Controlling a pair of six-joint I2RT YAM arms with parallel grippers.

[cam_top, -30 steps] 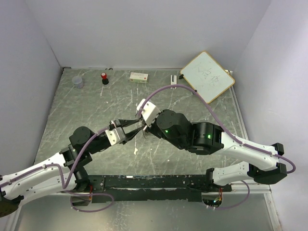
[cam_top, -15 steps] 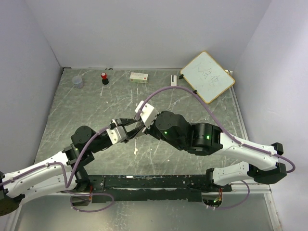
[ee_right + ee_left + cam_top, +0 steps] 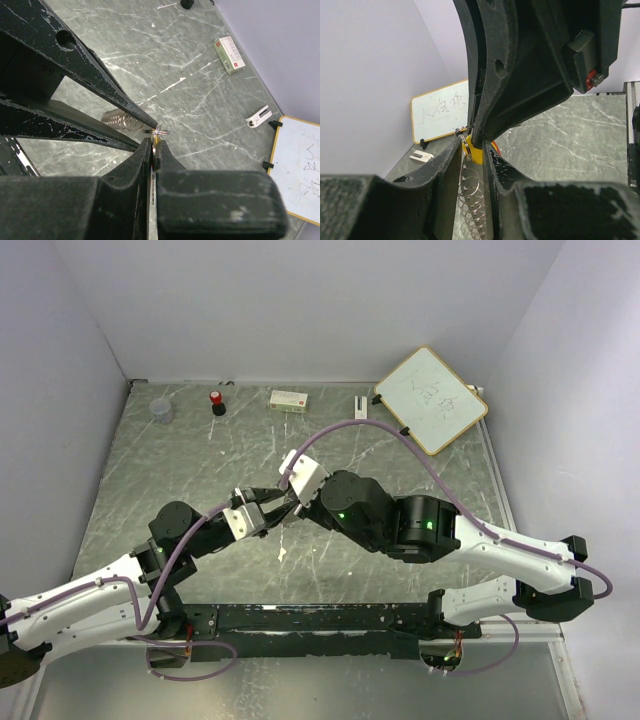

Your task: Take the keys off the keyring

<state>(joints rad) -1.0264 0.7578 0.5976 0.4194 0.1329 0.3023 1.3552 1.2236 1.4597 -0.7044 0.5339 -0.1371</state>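
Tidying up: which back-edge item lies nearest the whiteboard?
The small white clip beside the wood-framed whiteboard; the green-edged white box and red-capped black bottle sit farther left.

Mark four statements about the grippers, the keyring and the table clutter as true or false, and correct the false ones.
1. The right gripper is shut on the yellow key. True.
2. The keyring has its coil running between the fingers of the left gripper. True.
3. The whiteboard lies at the far left corner of the table. False: it is at the far right corner.
4. The left gripper holds the red-capped bottle. False: the bottle sits near the far edge, apart from both grippers.
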